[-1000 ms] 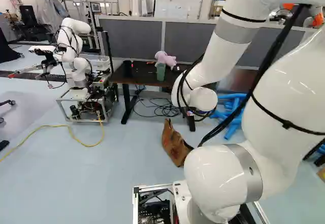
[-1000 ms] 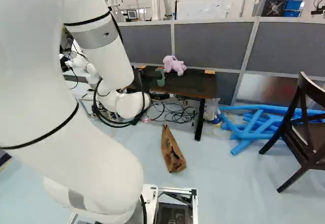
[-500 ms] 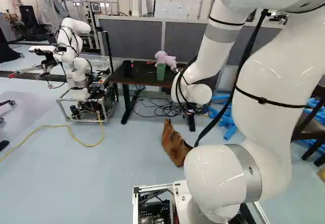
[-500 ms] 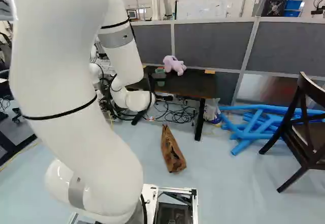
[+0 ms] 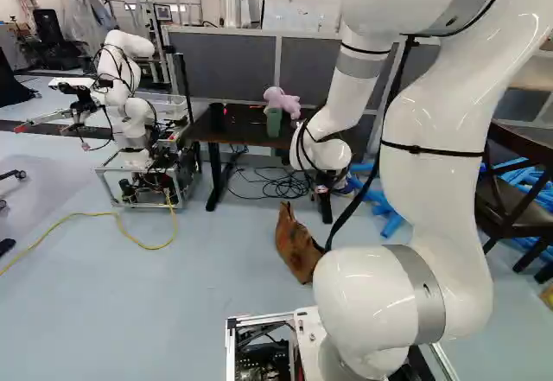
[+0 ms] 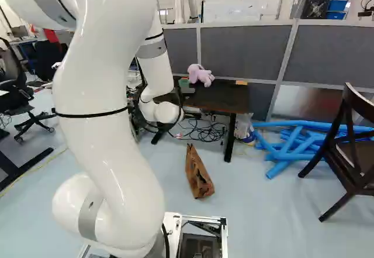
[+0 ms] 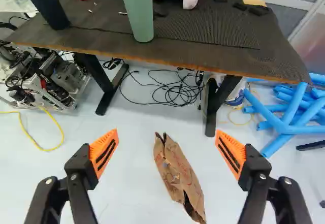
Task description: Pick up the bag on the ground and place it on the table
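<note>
Fingers [image 7: 104,154] wide apart, gripping nothing. Brown bag [image 7: 177,178] lies below, lined up with the gap, on the floor [image 7: 127,198] short of the desk [image 7: 203,38]. Risk: thin crumpled paper may slip or tear if only its edge gets pinched; descending too far forward could clip the desk. Arm [image 5: 439,174] stands tall, bent over up high, forearm dropping toward the desk's front.

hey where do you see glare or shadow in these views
Left base view: bright glare streaks on the white arm; right base view: similar streaks on it; wrist view: floor nearly white, dark shadow in a fold of the bag.
</note>
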{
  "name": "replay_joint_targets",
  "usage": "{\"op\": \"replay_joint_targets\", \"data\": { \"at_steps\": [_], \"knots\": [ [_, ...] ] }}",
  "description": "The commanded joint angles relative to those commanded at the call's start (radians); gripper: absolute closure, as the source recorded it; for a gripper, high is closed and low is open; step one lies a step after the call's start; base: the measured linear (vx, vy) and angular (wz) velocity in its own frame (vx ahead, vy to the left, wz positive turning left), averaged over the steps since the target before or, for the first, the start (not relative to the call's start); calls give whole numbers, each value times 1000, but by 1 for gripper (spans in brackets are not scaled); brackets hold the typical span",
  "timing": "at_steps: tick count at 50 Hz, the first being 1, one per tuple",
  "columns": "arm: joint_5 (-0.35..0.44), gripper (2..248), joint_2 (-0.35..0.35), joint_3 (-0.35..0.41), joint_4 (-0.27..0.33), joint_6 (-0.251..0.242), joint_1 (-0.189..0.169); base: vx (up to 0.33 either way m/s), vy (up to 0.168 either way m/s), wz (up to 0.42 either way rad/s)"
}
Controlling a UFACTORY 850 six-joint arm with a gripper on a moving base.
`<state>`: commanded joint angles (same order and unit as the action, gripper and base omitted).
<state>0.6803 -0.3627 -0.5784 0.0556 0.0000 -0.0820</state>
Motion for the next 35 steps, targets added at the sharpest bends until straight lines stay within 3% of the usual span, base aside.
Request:
{"op": "replay_joint_targets", "data": {
  "at_steps": [35],
  "knots": [
    [-104, 3, -227, -200, 39, 0, -4, 0, 0, 0]
  ]
}}
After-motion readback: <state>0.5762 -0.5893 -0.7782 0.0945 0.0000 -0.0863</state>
